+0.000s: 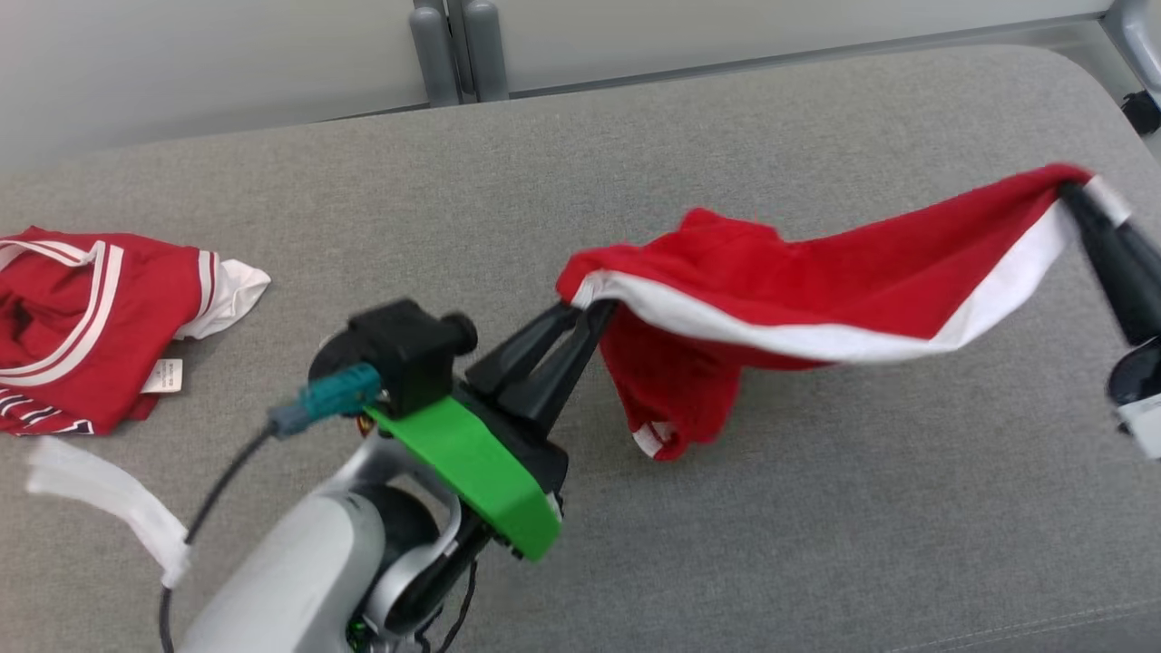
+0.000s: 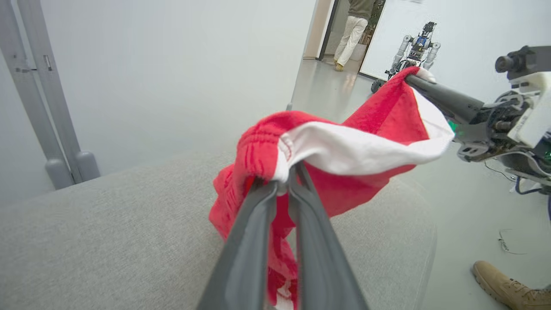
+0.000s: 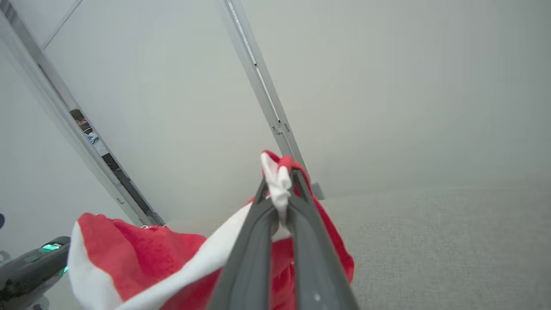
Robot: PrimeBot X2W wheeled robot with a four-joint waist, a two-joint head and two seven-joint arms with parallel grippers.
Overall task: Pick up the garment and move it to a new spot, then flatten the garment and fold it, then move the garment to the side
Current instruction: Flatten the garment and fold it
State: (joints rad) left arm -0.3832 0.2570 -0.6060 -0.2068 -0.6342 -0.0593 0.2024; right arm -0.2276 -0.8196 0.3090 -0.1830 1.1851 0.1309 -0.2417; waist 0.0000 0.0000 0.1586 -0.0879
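Head view: red garment (image 1: 816,272) with a white band is up off the grey fabric-topped desk (image 1: 635,163), strung between both arms. Left jaws are closed on its left end, dark fingers (image 1: 521,349) pinching the white edge. Right jaws are closed on the right end near the frame's right edge, fingers (image 1: 1116,254) a bit motion-blurred. The cloth sags between the two grips. A loose red fold hangs down below the left grip toward mid-desk; can't tell if it touches the surface.

Second red garment (image 1: 82,317) with white stripes lies crumpled at the desk's left edge, well apart from the held one, with a small label (image 1: 163,375) at its right side. A white strip (image 1: 109,499) lies just below it. Green bracket (image 1: 481,467) sits on the left wrist. Two grey posts (image 1: 458,50) stand behind the desk's far edge.

Left wrist view: own fingers (image 2: 249,241) are shut on the bunched white and red edge of the garment (image 2: 344,150). The right arm (image 2: 452,103) holds the far corner at upper right. In the background are another robot (image 2: 415,47), a person's legs (image 2: 351,36) in a doorway, and a tan boot (image 2: 510,286) on the floor at lower right.

Right wrist view: own fingers (image 3: 254,249) are clamped on a white and red corner, with the rest of the garment (image 3: 142,254) trailing lower left.
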